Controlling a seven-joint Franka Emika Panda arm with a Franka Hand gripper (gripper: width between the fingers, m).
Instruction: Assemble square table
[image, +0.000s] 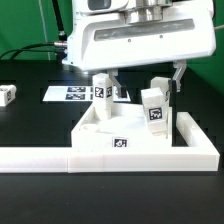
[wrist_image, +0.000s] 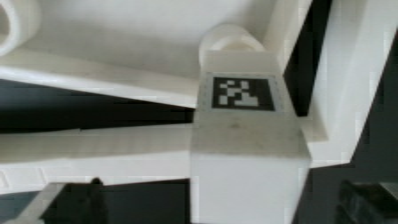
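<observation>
The white square slab (image: 95, 135) lies flat inside the corner of the L-shaped barrier. One tagged leg (image: 103, 90) stands upright at its far left corner. A second tagged leg (image: 155, 108) stands upright at its right side. My gripper (image: 147, 80) hangs just above this second leg, with the fingers (image: 178, 74) spread wider than the leg. In the wrist view the leg (wrist_image: 240, 120) runs up the middle, and my gripper (wrist_image: 217, 205) straddles its near end. Dark fingertips (wrist_image: 80, 200) stand apart from it on both sides. The slab (wrist_image: 89, 70) lies behind it.
The long white L-shaped barrier (image: 60, 155) runs along the front and up the exterior view's right. The marker board (image: 72, 93) lies behind the slab. A third loose leg (image: 8, 94) lies at the exterior view's far left. Another white tagged piece (image: 119, 92) shows behind the right leg.
</observation>
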